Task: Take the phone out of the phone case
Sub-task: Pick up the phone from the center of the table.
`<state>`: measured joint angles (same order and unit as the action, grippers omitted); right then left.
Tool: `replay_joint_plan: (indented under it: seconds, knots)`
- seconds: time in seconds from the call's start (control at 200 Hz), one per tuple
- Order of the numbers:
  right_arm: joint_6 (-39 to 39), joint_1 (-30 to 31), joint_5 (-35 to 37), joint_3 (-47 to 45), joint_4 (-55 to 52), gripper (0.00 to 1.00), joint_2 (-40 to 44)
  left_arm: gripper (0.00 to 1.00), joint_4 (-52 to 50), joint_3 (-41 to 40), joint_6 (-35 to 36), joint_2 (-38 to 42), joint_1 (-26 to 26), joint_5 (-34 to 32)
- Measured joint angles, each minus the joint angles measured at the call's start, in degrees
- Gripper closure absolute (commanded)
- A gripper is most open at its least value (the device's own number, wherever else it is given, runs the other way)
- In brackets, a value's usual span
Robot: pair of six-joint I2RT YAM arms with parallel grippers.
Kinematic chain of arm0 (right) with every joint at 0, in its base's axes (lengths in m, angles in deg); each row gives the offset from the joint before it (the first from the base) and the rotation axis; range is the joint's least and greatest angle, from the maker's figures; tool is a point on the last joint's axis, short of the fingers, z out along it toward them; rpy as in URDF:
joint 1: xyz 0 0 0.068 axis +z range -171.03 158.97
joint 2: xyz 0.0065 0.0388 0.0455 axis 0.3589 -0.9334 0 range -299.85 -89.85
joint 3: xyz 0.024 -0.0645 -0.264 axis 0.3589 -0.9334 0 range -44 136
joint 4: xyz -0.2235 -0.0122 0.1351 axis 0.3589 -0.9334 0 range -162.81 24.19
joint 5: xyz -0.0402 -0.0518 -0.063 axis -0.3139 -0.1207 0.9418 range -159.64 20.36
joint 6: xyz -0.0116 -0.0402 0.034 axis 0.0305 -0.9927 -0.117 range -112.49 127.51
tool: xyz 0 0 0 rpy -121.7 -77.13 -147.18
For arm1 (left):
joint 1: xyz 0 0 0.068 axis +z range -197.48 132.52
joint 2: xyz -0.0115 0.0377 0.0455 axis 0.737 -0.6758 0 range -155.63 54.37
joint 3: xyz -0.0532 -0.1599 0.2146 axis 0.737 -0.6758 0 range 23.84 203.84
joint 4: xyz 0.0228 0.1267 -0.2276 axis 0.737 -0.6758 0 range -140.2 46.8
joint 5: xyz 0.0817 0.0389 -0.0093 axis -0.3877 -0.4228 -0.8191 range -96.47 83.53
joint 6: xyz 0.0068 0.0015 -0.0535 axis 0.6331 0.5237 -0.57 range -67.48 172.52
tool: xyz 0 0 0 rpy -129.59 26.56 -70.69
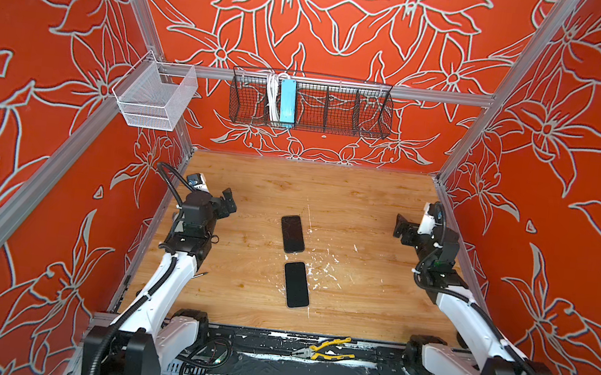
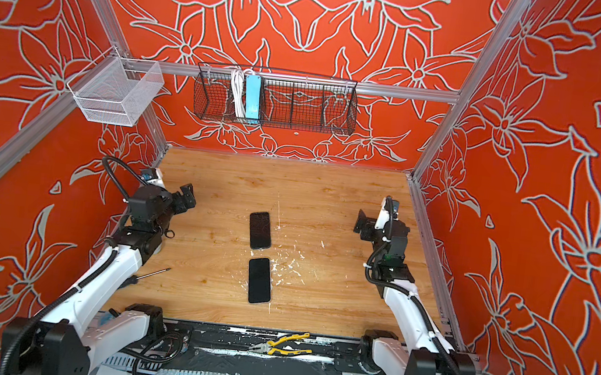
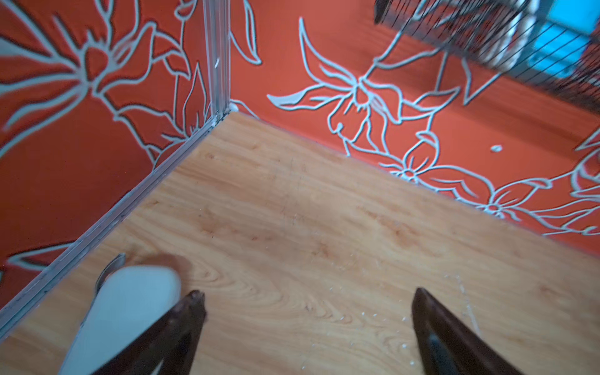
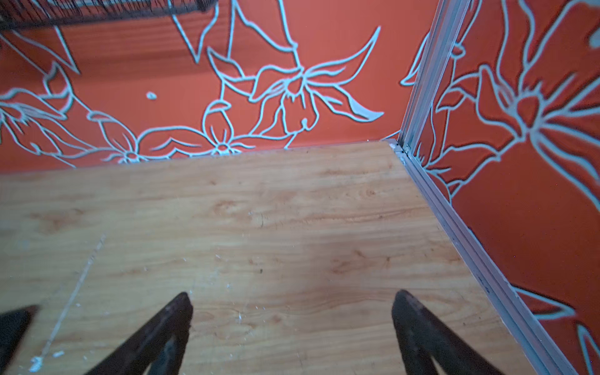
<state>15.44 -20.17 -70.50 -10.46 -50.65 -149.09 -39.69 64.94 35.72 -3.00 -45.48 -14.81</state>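
Along the front rail lie pliers; a screwdriver sits by the left arm. Mid-table, a far slab and a near slab, both dark, lie end to end; which one is cased, I cannot tell. The left gripper and right gripper hover at the sides, well apart from both slabs, jaws wide and empty, aimed toward the back.

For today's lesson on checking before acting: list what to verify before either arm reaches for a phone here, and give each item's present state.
1. Fingers of left gripper open, nothing between them: ok.
2. Fingers of right gripper open, nothing between them: ok.
3. The far phone and near phone lie flat, apart: ok.
4. Which phone is cased: cannot tell from above.
5. The screwdriver lies well away from both phones: ok.
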Motion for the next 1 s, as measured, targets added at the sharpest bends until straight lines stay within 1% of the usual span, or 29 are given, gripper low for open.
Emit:
replay_joint_plan:
  seconds: [0.1,0.17,0.23,0.385,0.445,0.505,0.605,0.696,0.766,0.841,0.951,1.001]
  knots:
    - [4.9,0.0,-0.3,4.3,-4.7,0.02,-0.1,0.03,-4.9,6.3,-2.0,1.3,0.0,3.7]
    - [8.3,0.0,-0.8,5.0,-6.4,0.03,-0.1,0.03,-7.6,10.6,-3.5,1.8,0.0,5.5]
    - [9.9,0.0,-2.7,5.0,-7.7,0.02,-0.2,0.03,-9.9,13.8,-4.2,2.2,0.0,7.3]
    - [10.4,0.0,-8.9,5.6,-11.5,0.02,-1.0,0.03,-16.0,19.8,-4.3,2.7,0.0,11.1]
    - [10.0,0.1,-12.5,7.2,-14.1,0.02,-2.0,0.03,-18.1,21.6,-4.2,2.4,0.0,11.9]
    - [9.8,1.0,-14.3,9.8,-17.6,0.02,-3.3,0.03,-19.4,22.6,-4.0,1.8,0.0,13.0]
    - [8.9,5.9,-13.7,16.4,-24.6,0.02,-6.3,0.03,-21.2,23.6,-4.1,-1.4,0.0,15.3]
    - [9.2,10.9,-12.1,20.0,-28.9,0.02,-7.2,0.03,-23.2,24.3,-4.3,-6.2,0.0,17.5]
    - [10.4,14.1,-11.0,21.1,-31.6,0.02,-7.1,0.03,-25.1,24.4,-4.8,-10.0,0.0,18.6]
    - [11.8,17.8,-8.2,21.4,-34.4,0.02,-7.1,0.03,-27.5,24.4,-5.3,-13.0,0.0,19.5]
    - [14.4,24.5,-1.7,21.4,-38.4,0.03,-7.1,0.03,-30.1,24.4,-5.9,-14.9,0.0,20.3]
    - [15.6,27.4,0.0,21.4,-39.5,0.04,-7.1,0.03,-30.9,24.5,-6.3,-15.1,0.0,20.7]
